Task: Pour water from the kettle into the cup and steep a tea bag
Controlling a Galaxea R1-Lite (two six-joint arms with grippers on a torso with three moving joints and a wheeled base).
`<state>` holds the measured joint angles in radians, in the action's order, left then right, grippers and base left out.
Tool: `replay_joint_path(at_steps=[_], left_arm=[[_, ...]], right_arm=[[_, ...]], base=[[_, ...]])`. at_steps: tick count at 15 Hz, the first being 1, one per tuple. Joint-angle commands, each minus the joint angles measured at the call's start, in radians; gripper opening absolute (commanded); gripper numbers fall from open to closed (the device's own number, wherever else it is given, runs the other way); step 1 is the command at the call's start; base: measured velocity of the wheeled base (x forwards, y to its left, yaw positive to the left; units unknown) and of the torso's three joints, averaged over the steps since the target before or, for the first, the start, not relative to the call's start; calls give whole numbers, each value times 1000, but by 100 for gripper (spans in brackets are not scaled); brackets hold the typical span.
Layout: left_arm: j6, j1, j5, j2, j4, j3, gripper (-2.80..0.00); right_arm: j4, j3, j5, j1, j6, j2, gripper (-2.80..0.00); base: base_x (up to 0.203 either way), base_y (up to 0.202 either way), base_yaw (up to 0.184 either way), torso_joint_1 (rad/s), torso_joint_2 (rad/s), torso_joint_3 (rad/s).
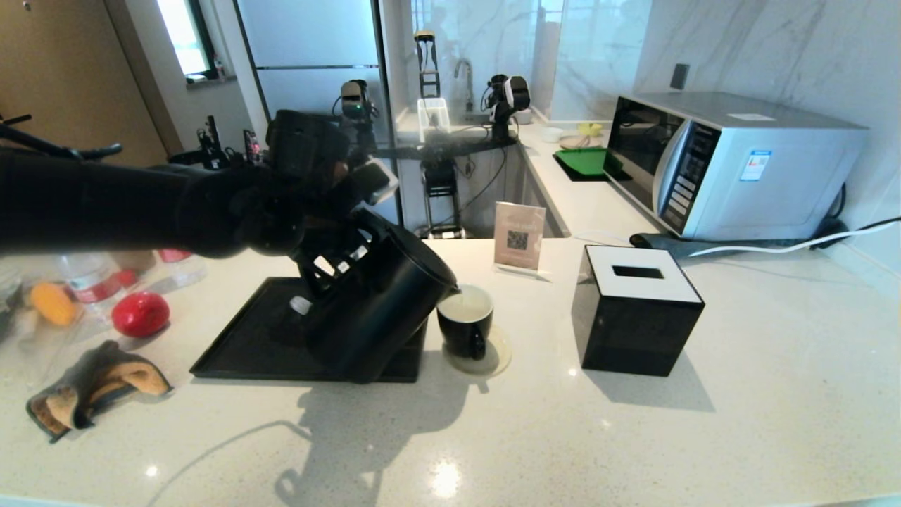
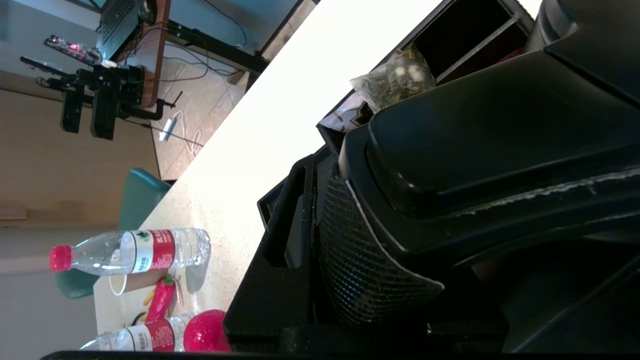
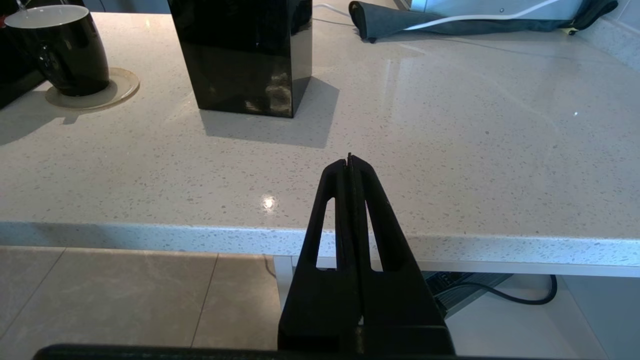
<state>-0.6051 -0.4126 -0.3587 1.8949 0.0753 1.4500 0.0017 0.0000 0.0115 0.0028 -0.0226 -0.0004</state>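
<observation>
The left end effector (image 1: 331, 264) is gripping the kettle (image 1: 383, 310) by its handle and tipping it over the black tray (image 1: 239, 345), with the spout hanging at the rim of the cup (image 1: 466, 320) sitting on a coaster (image 1: 496, 359) on the counter (image 1: 633, 436). The tea bag (image 2: 395, 80) is lying in the tray behind the kettle. The right end effector (image 3: 350, 162) is idling with fingers pressed together, down by the counter's front edge.

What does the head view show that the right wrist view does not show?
Only the head view: the left gripper holding the tilted kettle, its spout over the cup, the black tray, and the microwave.

Only the right wrist view: the right gripper, fingers shut, off the counter's edge.

Both: the cup, its coaster, the black box.
</observation>
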Motion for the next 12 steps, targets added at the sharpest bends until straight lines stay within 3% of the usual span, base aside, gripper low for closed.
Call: replay_joint_path(at_steps=[1,12], left_arm=[[-2,0,-2,1,1,1,-280],[-15,0,-3,-5,40,9,-280]], right_arm=[[0,0,1,0,0,0,-280],[0,0,1,0,0,0,-280]], base=[[0,0,0,0,0,0],[0,0,0,0,0,0]])
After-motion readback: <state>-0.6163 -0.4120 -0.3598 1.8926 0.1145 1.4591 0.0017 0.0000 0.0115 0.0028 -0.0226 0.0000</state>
